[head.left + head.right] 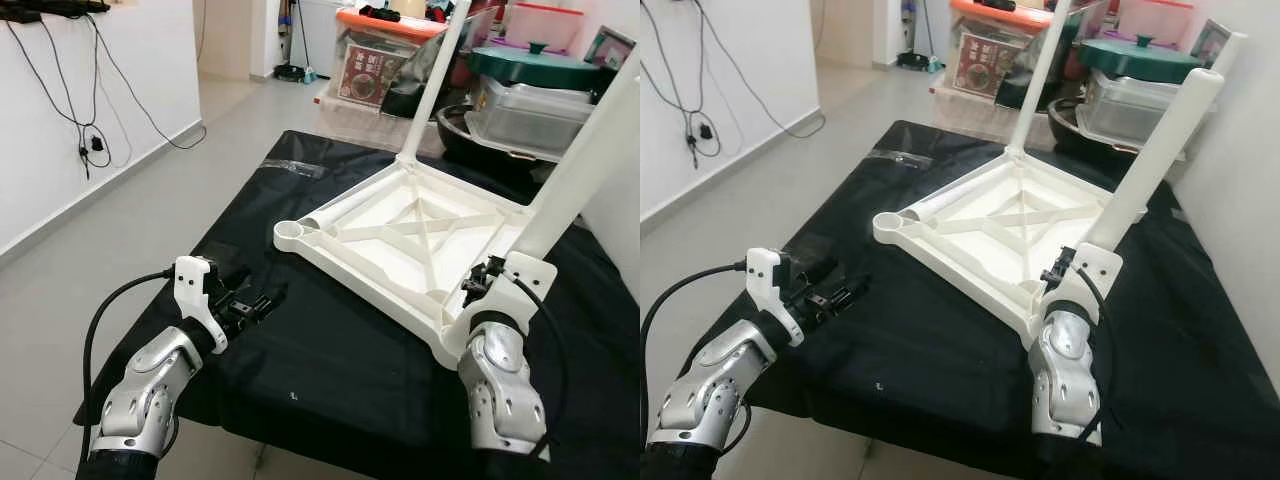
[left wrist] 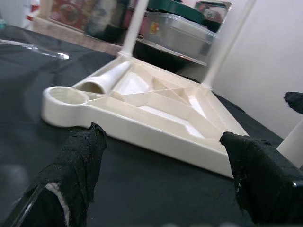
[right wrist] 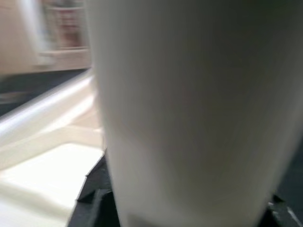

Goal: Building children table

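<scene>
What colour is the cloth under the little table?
Black. The cloth under the upside-down white table shows best in the left eye view.

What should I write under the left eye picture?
Right hand holds white plastic leg on upside-down white tabletop.

light: bright, even, indoor | shadows: soft | head views: sharp | right wrist: close-up blur
</scene>
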`<state>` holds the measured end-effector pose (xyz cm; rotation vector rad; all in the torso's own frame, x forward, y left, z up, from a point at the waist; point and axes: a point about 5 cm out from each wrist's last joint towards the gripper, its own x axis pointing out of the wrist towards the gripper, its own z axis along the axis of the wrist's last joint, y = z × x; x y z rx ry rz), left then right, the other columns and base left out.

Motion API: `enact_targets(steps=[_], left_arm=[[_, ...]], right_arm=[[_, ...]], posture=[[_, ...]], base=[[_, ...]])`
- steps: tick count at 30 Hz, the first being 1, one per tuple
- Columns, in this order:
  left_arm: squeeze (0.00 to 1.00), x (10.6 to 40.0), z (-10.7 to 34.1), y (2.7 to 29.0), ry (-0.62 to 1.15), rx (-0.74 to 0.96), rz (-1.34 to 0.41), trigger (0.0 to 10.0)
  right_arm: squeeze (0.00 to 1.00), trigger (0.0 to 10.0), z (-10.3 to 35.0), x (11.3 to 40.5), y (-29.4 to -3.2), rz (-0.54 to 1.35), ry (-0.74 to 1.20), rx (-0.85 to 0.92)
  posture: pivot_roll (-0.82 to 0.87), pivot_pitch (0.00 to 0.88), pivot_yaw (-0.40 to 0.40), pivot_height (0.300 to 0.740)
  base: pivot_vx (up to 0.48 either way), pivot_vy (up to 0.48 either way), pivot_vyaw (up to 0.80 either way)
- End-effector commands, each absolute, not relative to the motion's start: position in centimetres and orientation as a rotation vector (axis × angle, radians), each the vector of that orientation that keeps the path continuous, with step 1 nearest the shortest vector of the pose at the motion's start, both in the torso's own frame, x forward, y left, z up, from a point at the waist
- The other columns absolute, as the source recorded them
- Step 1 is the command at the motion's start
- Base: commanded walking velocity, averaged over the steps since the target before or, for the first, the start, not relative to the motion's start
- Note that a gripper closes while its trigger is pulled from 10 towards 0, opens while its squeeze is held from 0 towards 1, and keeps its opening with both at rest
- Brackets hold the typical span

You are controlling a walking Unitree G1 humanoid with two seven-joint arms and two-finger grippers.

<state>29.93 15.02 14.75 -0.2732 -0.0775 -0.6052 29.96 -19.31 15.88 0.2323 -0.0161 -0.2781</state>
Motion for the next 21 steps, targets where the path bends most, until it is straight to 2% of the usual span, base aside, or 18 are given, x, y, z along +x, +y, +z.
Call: enact_targets(steps=[1,4,5,6,7,9,11,14,15,18,21], left_arm=[[0.00,30.0,14.8,14.6,-0.070,-0.268,-0.631,10.0],[0.00,30.0,14.9,14.5,-0.072,-0.266,-0.632,10.0],[0.00,30.0,14.9,14.5,-0.074,-0.263,-0.628,10.0],[0.00,30.0,14.8,14.7,-0.076,-0.269,-0.619,10.0],[0.00,30.0,14.8,14.8,-0.076,-0.273,-0.617,10.0],[0.00,30.0,14.8,14.6,-0.079,-0.264,-0.618,10.0],[0.00,30.0,14.8,14.5,-0.080,-0.261,-0.619,10.0],[0.00,30.1,14.8,14.5,-0.079,-0.277,-0.618,10.0],[0.00,30.1,14.8,14.5,-0.079,-0.277,-0.618,10.0],[0.00,30.2,14.8,14.3,-0.077,-0.273,-0.625,10.0],[0.00,30.2,14.8,14.3,-0.076,-0.272,-0.626,10.0]], right_arm=[[1.00,10.0,15.5,30.0,-17.8,-0.173,0.004,0.308],[1.00,10.0,16.3,30.6,-18.3,-0.121,-0.011,0.305],[0.58,10.0,16.7,31.1,-18.7,-0.102,-0.012,0.288],[0.00,10.0,17.6,31.7,-19.3,-0.067,-0.025,0.244],[0.00,10.0,18.0,31.7,-19.5,-0.056,-0.029,0.233],[0.00,10.0,19.4,32.2,-18.8,0.165,-0.092,0.226],[0.00,10.0,19.8,32.2,-18.6,0.228,-0.110,0.222],[0.00,10.0,19.8,31.5,-16.7,0.512,-0.117,0.134],[0.00,10.0,19.8,31.5,-16.7,0.512,-0.117,0.134],[0.00,10.0,18.5,31.1,-14.9,0.767,-0.045,0.031],[0.00,10.0,17.7,31.9,-14.0,0.872,0.007,-0.043]], posture=[[0.02,0.000,-0.102,0.740],[0.02,0.000,-0.108,0.740],[0.03,0.000,-0.111,0.740],[0.03,0.000,-0.111,0.740],[0.03,0.000,-0.111,0.740],[0.03,0.000,-0.116,0.740],[0.03,0.000,-0.116,0.740],[0.04,0.000,-0.122,0.740],[0.04,0.000,-0.122,0.740],[0.05,0.000,-0.123,0.740],[0.06,0.000,-0.134,0.740]], base=[[0.000,0.000,0.00],[0.000,0.000,0.00],[0.000,0.000,0.00],[0.000,0.000,0.00],[0.000,0.000,0.00],[0.000,0.000,0.00],[0.000,0.000,0.00],[0.000,0.000,0.00],[0.000,0.000,0.00],[0.000,0.000,0.00],[0.000,0.000,0.00]])
